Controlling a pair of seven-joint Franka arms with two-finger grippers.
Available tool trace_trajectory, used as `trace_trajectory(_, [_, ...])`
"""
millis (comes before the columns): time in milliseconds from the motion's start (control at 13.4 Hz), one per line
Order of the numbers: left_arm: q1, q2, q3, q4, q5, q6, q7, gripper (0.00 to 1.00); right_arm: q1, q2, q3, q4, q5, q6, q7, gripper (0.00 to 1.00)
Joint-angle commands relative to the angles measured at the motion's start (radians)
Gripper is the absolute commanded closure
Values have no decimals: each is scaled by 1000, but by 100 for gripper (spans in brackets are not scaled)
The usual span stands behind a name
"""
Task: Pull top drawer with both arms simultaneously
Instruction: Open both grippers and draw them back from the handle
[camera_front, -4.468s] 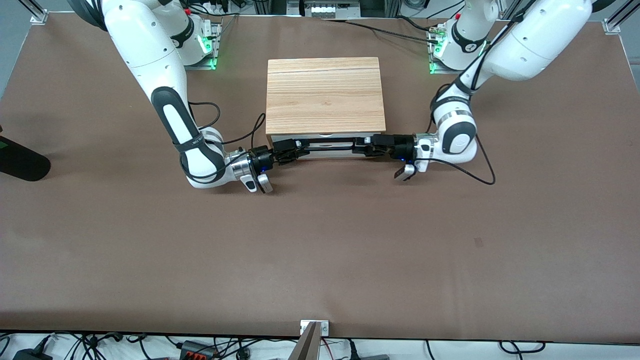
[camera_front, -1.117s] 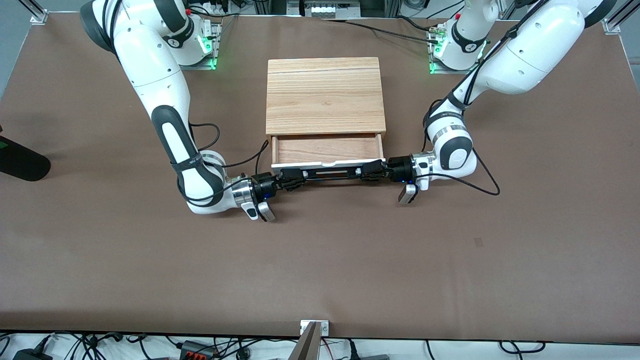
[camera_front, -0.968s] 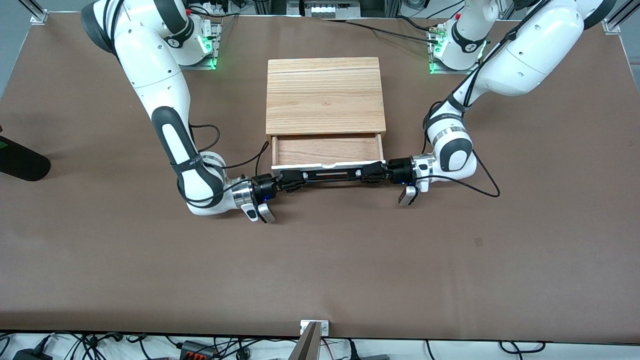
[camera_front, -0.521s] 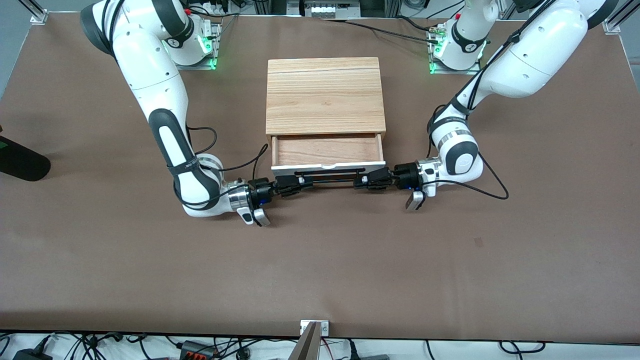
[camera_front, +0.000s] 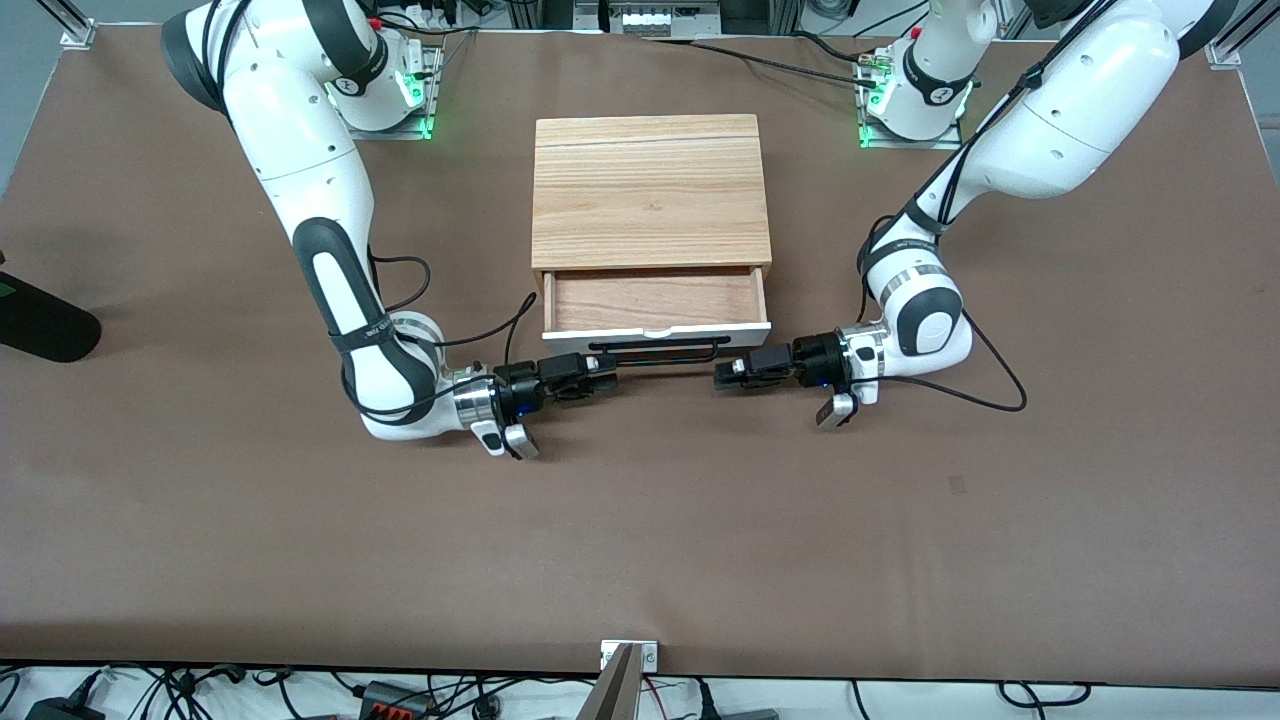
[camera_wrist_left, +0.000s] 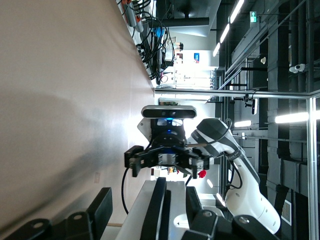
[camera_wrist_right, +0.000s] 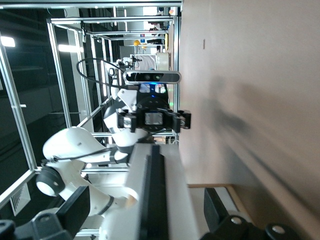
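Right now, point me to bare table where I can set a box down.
Widest bare patch: the table nearer the front camera than both grippers. More lies between the wooden box and each arm. Crowded: in front of the open top drawer, where the left gripper and right gripper flank its handle.

The front view looks down from high across the brown table (camera_front: 640, 520), facing both bases. Each wrist view looks low along the white drawer front's long black bar handle (camera_wrist_left: 156, 210), close, seemingly turned sideways, showing the other arm's gripper.
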Motion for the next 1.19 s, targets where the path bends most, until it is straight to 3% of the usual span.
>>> trace_trajectory(0, [8, -2, 24, 40, 120, 9, -73, 34, -15, -12, -2, 83, -18, -8, 128, 0])
trace_trajectory(149, [20, -25, 37, 49, 203, 7, -134, 33, -23, -18, -17, 120, -47, -9, 169, 0])
trace_trajectory(298, [20, -47, 64, 72, 295, 7, -212, 33, -23, -32, -34, 195, -148, -11, 282, 0])
trace_trajectory(596, [54, -105, 78, 173, 669, -8, -472, 30, -48, -99, -42, 269, -434, -67, 468, 0])
trace_trajectory(745, [89, -126, 78, 183, 771, -37, -491, 28, -75, -136, -45, 269, -557, -118, 482, 0])
trace_trajectory(894, [100, -180, 83, 171, 860, -42, -491, 21, -106, -179, -54, 269, -657, -188, 522, 0])
trace_trajectory(968, [103, -205, 83, 169, 912, -43, -492, 0, -124, -202, -63, 269, -698, -204, 539, 0])
trace_trajectory(1117, [126, -229, 81, 172, 1039, -45, -494, 0, -134, -247, -77, 269, -810, -215, 567, 0])
